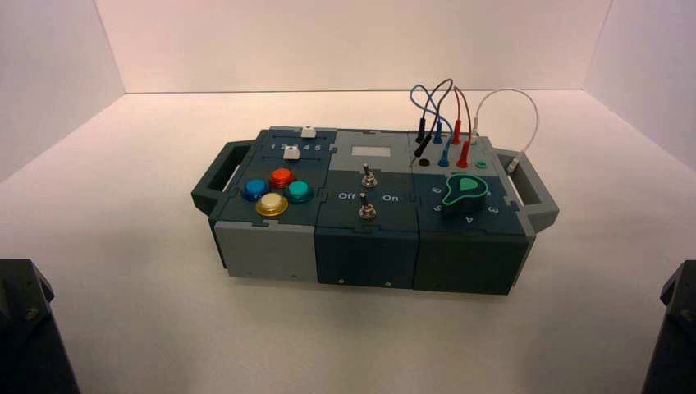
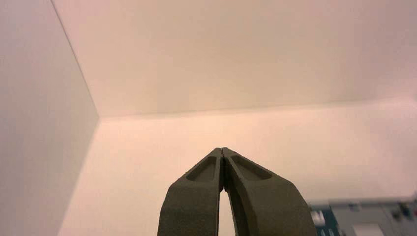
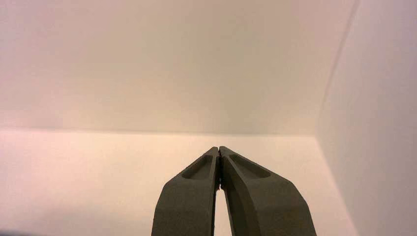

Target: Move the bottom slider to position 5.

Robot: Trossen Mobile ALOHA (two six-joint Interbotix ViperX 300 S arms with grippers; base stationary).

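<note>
The box (image 1: 271, 246) stands in the middle of the white floor. At its back left corner are two white slider knobs. The bottom slider (image 1: 290, 153) is the nearer one, just behind the coloured buttons; its twin (image 1: 309, 131) lies farther back. A printed row of numerals runs between them and ends in position 5 (image 1: 318, 148) on the right. Both arms are moving high, far from the box: the left arm (image 1: 29, 328) at the near left, the right arm (image 1: 675, 328) at the near right. My left gripper (image 2: 223, 150) is shut on nothing. My right gripper (image 3: 218, 148) is shut and empty too.
In front of the sliders sit red (image 1: 281, 176), blue (image 1: 254, 190), teal (image 1: 298, 191) and yellow (image 1: 272, 204) buttons. Two toggle switches (image 1: 368, 176) stand mid-box. A green knob (image 1: 464, 190) and looped wires (image 1: 447, 115) are on the right. Handles (image 1: 215, 176) jut out at both ends. White walls enclose the space.
</note>
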